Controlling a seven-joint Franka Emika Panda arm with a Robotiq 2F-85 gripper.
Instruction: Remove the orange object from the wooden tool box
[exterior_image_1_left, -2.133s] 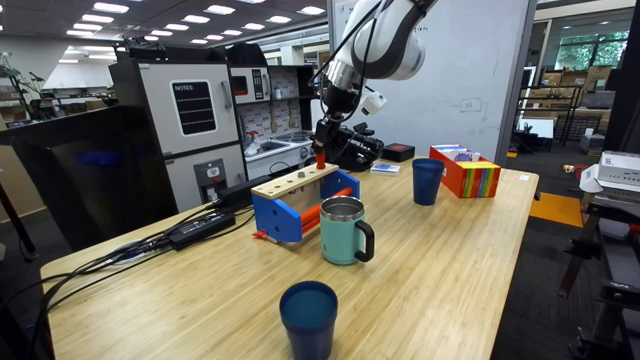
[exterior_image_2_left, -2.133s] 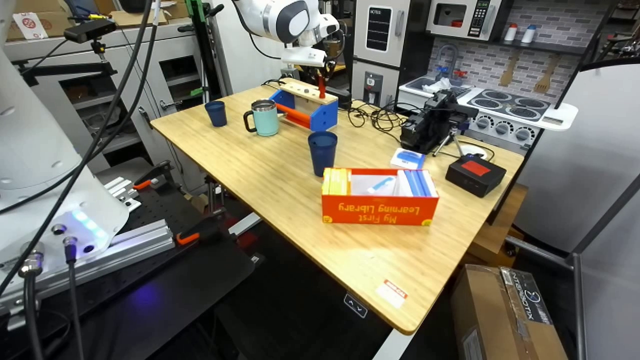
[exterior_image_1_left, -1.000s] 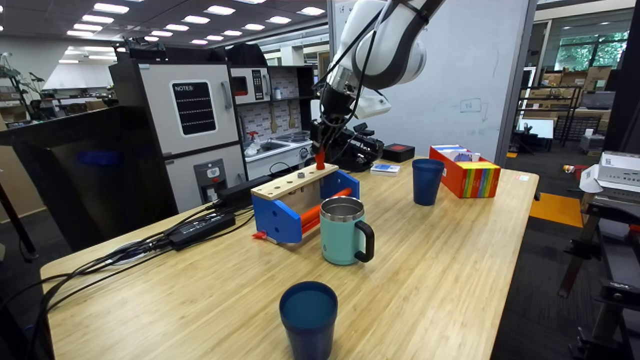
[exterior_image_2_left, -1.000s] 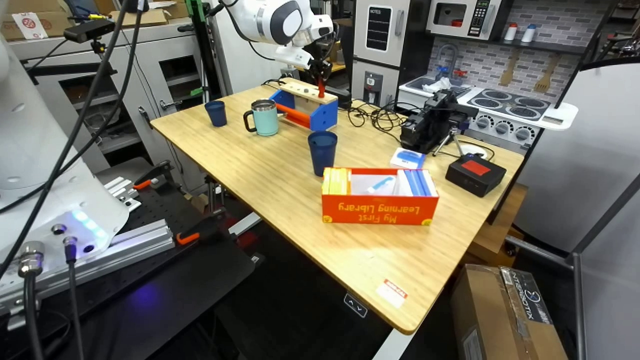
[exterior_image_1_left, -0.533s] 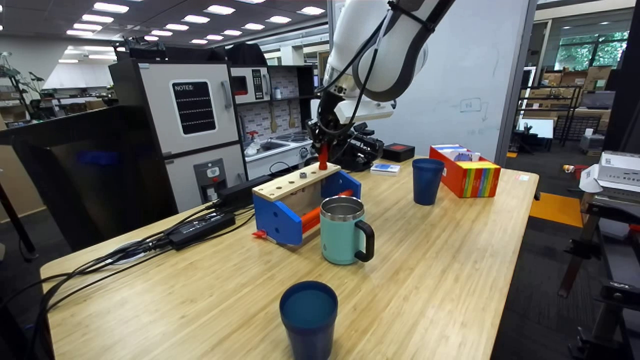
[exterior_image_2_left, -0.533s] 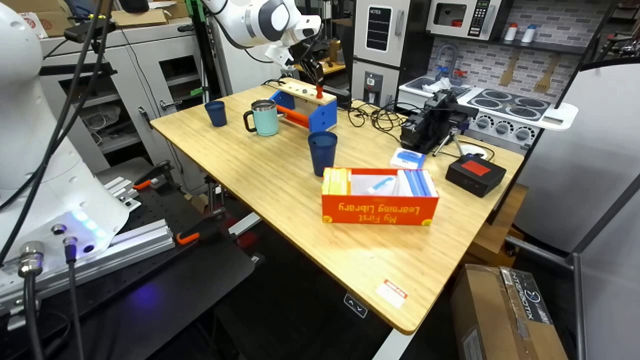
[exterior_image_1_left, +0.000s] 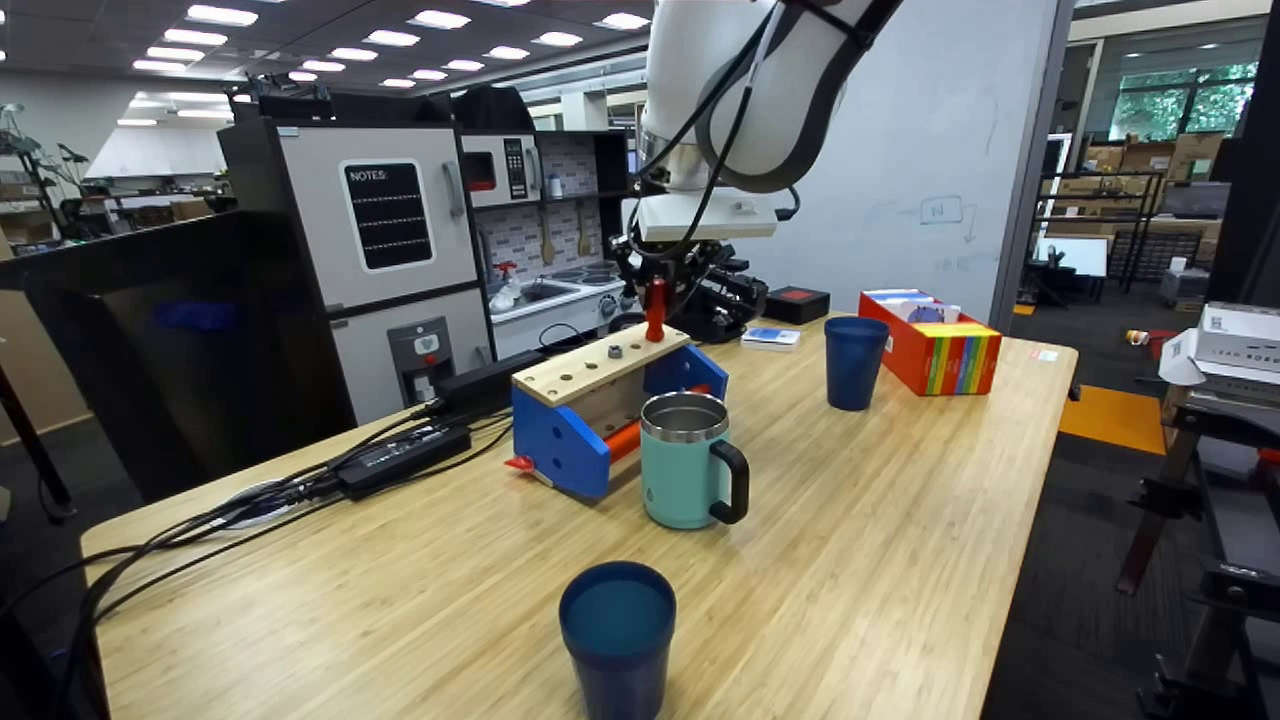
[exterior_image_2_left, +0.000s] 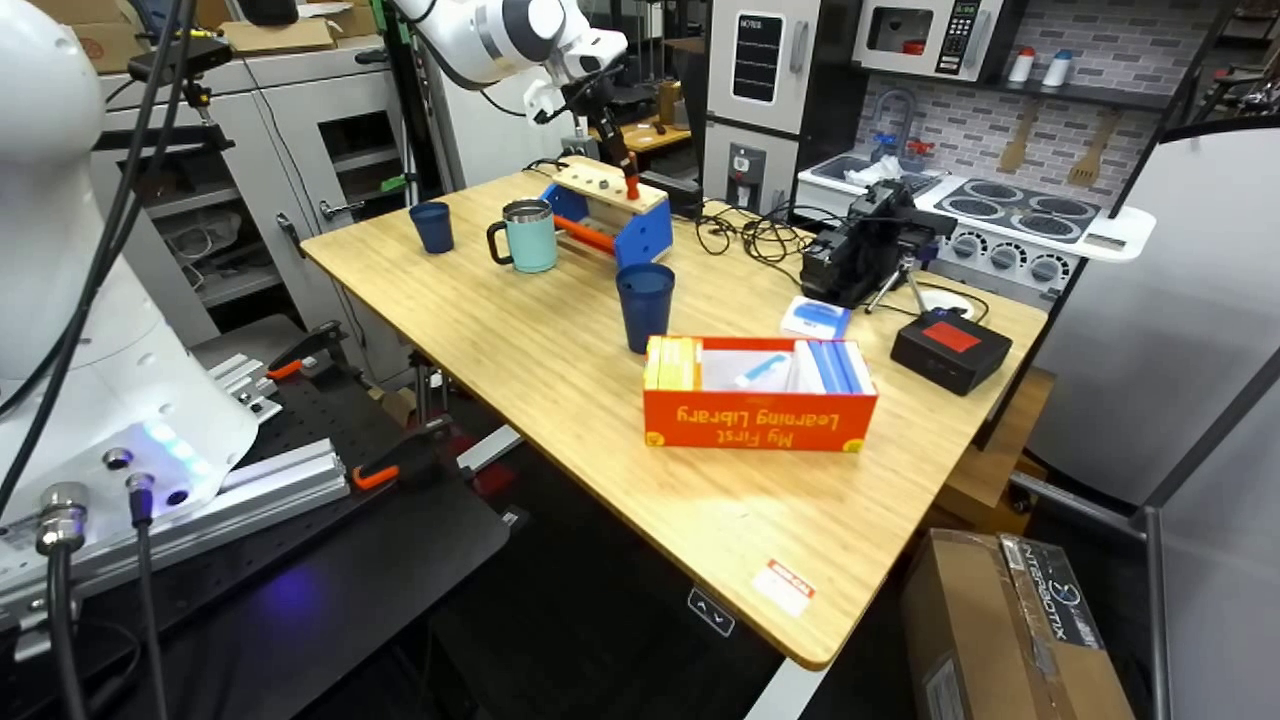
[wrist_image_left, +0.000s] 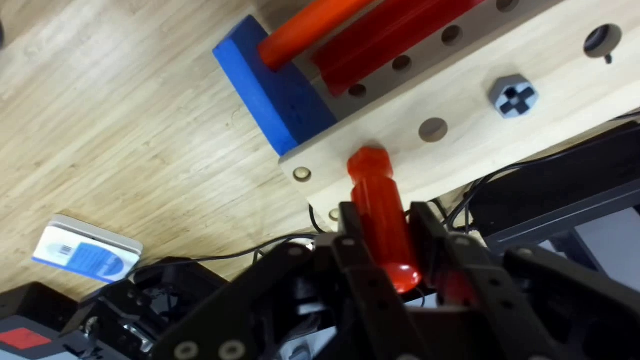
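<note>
My claw (wrist_image_left: 386, 215) clasps the orange object (wrist_image_left: 382, 220) from both sides. The object's foot meets the top of the wooden tool box (exterior_image_1_left: 605, 370), close to one end. That box is near the long edge of the counter (exterior_image_1_left: 870, 540) that faces the toy kitchen (exterior_image_2_left: 945, 130); the green mug (exterior_image_1_left: 684, 470) is just beside it, farther in from that edge.

In the wrist view, my black claw (wrist_image_left: 385, 220) has room over pale wooden tabletop (wrist_image_left: 190, 195) toward nine o'clock; a grey hexagonal bolt (wrist_image_left: 514, 97) obstructs one-thirty.
</note>
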